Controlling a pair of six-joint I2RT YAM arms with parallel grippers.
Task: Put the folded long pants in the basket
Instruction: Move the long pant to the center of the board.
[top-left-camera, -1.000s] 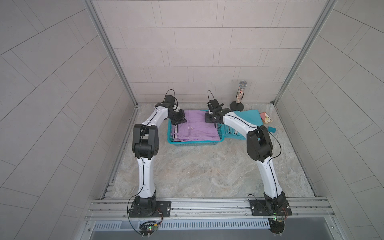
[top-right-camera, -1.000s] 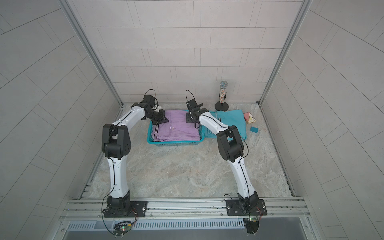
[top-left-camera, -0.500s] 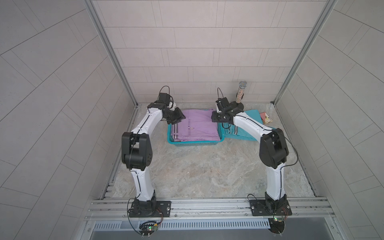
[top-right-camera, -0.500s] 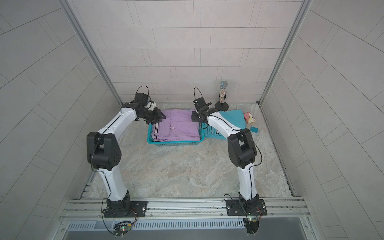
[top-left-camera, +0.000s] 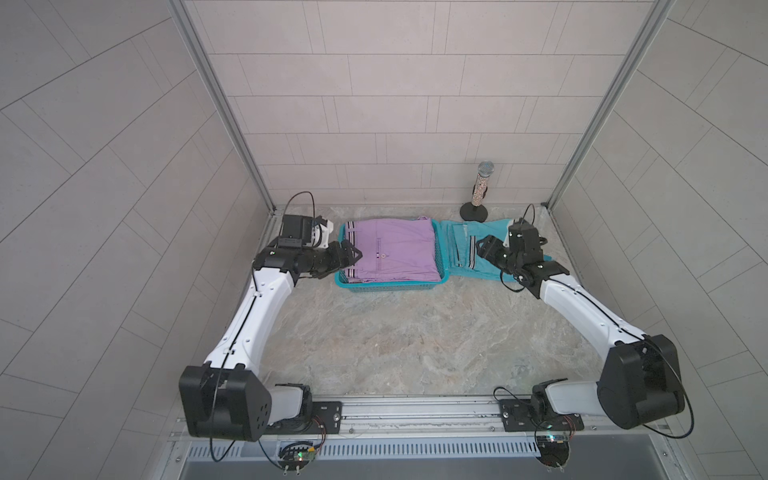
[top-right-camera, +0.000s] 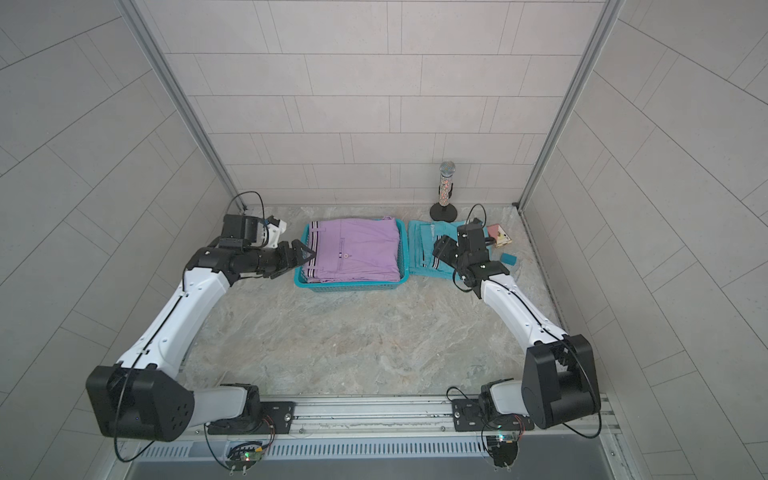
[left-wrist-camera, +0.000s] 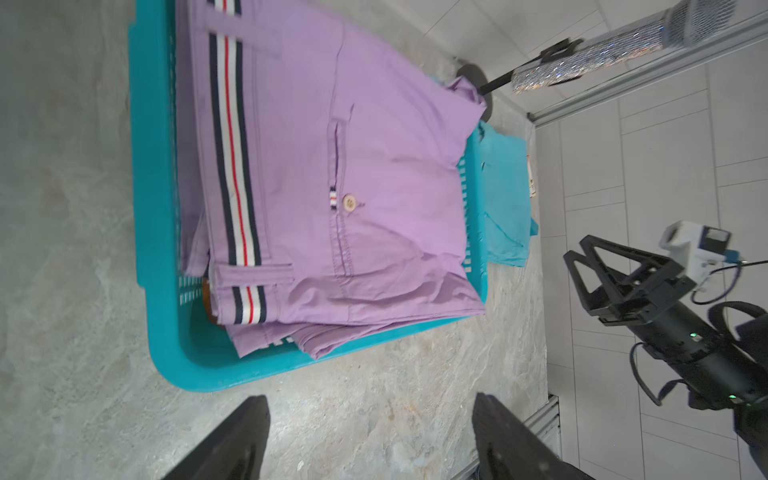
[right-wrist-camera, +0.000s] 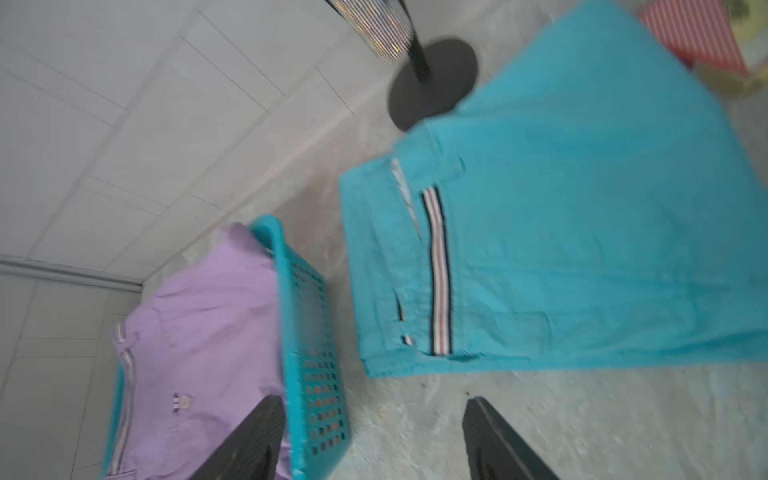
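Lilac pants lying in the basket (top-left-camera: 390, 286) are seen just ahead of the left pincer (top-left-camera: 351, 257), turquoise pants (top-left-camera: 457, 249) beside it ahead of the right pincer (top-left-camera: 484, 246); both are spread wide, nothing gripped.

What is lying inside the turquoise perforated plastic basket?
The folded lilac pants with striped bands lie on top inside the turquoise perforated plastic basket. A thin orange cloth edge shows beneath them. Whatever else lies lower is covered.
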